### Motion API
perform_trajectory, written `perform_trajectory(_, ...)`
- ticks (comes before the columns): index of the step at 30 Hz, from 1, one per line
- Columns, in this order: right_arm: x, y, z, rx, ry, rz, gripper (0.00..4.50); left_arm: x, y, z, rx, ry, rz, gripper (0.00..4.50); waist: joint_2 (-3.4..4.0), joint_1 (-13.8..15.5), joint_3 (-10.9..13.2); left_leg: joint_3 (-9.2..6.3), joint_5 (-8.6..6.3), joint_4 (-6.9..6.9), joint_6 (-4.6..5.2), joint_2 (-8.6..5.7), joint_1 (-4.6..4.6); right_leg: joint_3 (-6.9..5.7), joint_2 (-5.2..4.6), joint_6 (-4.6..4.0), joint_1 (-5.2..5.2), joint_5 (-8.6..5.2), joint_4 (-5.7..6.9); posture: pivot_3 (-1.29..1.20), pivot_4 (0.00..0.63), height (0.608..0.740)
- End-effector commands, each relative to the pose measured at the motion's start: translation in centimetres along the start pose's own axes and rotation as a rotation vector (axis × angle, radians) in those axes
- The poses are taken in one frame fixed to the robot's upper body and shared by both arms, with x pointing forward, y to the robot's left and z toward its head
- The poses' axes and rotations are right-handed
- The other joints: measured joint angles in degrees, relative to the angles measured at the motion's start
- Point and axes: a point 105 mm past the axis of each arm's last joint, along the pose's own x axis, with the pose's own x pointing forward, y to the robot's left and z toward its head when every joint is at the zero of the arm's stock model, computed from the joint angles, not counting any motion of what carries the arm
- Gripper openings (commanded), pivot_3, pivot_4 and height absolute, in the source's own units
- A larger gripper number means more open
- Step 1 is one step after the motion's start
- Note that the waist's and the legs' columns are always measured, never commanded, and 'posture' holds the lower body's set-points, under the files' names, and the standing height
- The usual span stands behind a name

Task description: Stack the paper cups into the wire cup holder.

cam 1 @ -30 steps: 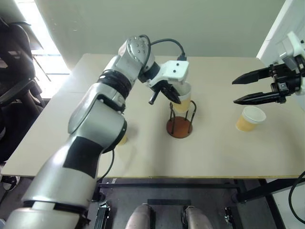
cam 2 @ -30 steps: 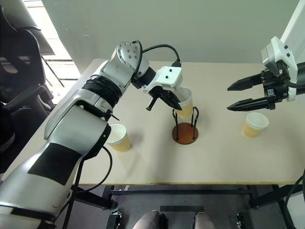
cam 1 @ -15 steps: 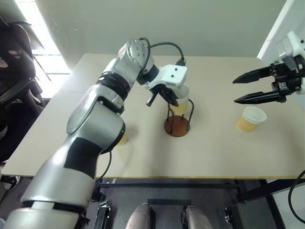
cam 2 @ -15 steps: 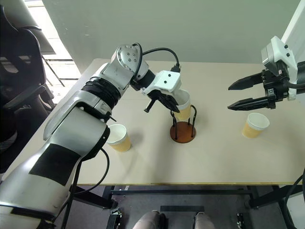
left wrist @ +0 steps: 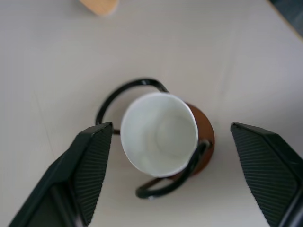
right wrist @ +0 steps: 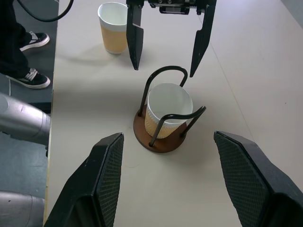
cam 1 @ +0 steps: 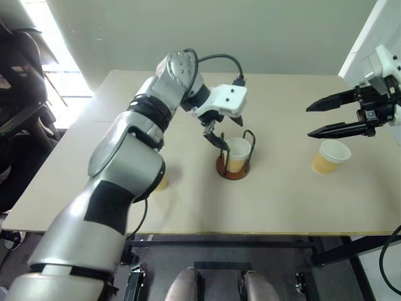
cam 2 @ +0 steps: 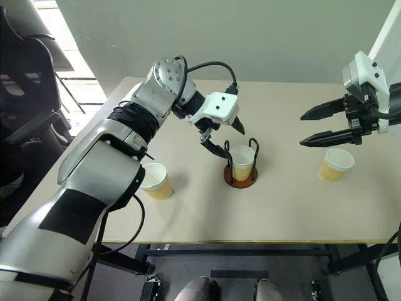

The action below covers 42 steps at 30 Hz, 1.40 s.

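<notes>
Yellow-tan paper cup (cam 2: 242, 162) with a white inside sits upright on the rust-brown disc of the wire cup holder (cam 2: 241, 177), between its two black wire loops.

The silver left arm reaches across the pale wooden table (cam 2: 282, 213), wrist bent downward, and the left gripper (cam 2: 223, 137) hovers just above and beside the holder with its black fingers spread wide, gripping nothing. The right gripper (cam 2: 323, 126) hangs level in the air at the table's right side, fingers apart and empty, above a second paper cup (cam 2: 335, 164). A third paper cup (cam 2: 155, 180) stands by the left forearm, well apart from the holder.
</notes>
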Motion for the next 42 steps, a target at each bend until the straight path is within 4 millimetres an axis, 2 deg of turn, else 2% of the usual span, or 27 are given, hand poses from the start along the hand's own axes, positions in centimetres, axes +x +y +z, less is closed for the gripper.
perform_trajectory(1,-0.9,-0.3,0.4,-0.020,-0.010,-0.056,3.11,-2.6,1.5,2.9,-0.024,-0.164,0.100,4.07,0.00,-0.05,0.00,0.04,0.00,-0.01,0.00,-0.02,0.01,-0.01,0.04,0.00,-0.01,0.00,0.00,0.00,0.150,0.740)
perform_trajectory(5,-0.9,-0.4,-0.2,0.002,-0.010,-0.083,3.11,-5.9,2.8,3.2,-0.121,-0.293,0.264,4.07,0.00,-0.18,0.00,0.01,0.00,-0.06,0.00,0.00,0.04,0.04,0.00,0.03,0.00,-0.07,0.01,0.00,0.150,0.740)
perform_trajectory(9,-0.9,-1.0,-1.3,0.049,0.021,-0.129,3.11,-9.9,2.7,2.2,-0.233,-0.381,0.375,4.07,0.02,-0.46,0.00,0.11,0.02,-0.19,-0.03,-0.03,0.11,0.04,0.10,0.00,-0.05,-0.15,0.04,0.00,0.150,0.740)
perform_trajectory(13,-1.0,-1.3,-3.3,0.065,0.094,-0.157,3.11,-11.4,2.1,0.8,-0.300,-0.416,0.419,4.07,0.03,-0.47,0.01,0.13,0.04,-0.38,-0.06,0.00,0.25,0.03,0.06,-0.08,-0.02,-0.22,0.03,0.00,0.150,0.740)
perform_trajectory(16,-0.9,-1.4,-5.2,0.030,0.195,-0.162,3.11,-11.6,1.3,0.0,-0.335,-0.437,0.385,4.07,0.06,-0.17,0.00,0.00,0.05,-0.40,-0.06,-0.08,0.24,0.03,-0.02,-0.07,-0.01,-0.28,0.05,0.00,0.150,0.740)
perform_trajectory(19,-1.1,-0.9,-8.3,-0.041,0.361,-0.116,3.11,-10.9,0.5,-1.1,-0.350,-0.413,0.352,4.07,0.06,-0.05,0.01,-0.03,0.03,-0.40,-0.03,-0.10,0.26,0.03,-0.08,-0.05,0.02,-0.26,0.05,0.00,0.150,0.740)
perform_trajectory(27,-2.5,-2.1,-13.3,-0.103,0.590,-0.125,3.11,-10.5,0.2,-1.3,-0.354,-0.462,0.343,4.07,0.09,-0.38,0.01,0.04,0.02,-0.37,-0.01,-0.01,0.29,0.01,-0.07,0.31,0.02,0.10,0.04,0.00,0.150,0.740)
perform_trajectory(34,-2.9,-3.2,-15.4,-0.126,0.684,-0.132,3.11,-10.9,-0.1,-1.6,-0.372,-0.481,0.350,4.07,0.12,-1.11,0.02,0.04,0.03,-0.35,-0.02,0.14,0.35,0.03,0.02,0.19,0.04,0.27,0.04,0.00,0.150,0.740)
perform_trajectory(37,-2.4,-3.2,-16.3,-0.129,0.701,-0.116,3.11,-11.1,-0.1,-1.3,-0.376,-0.495,0.346,4.07,0.12,-1.13,0.02,0.04,0.03,-0.36,-0.02,0.16,0.35,0.01,0.05,0.11,0.03,0.27,0.03,0.00,0.150,0.740)
perform_trajectory(42,-1.4,-3.1,-17.2,-0.144,0.717,-0.085,3.11,-10.9,-0.5,-2.0,-0.387,-0.465,0.342,4.07,0.14,-1.08,0.02,0.02,0.03,-0.38,-0.02,0.17,0.35,0.00,0.01,-0.03,0.03,0.23,0.01,0.00,0.150,0.740)
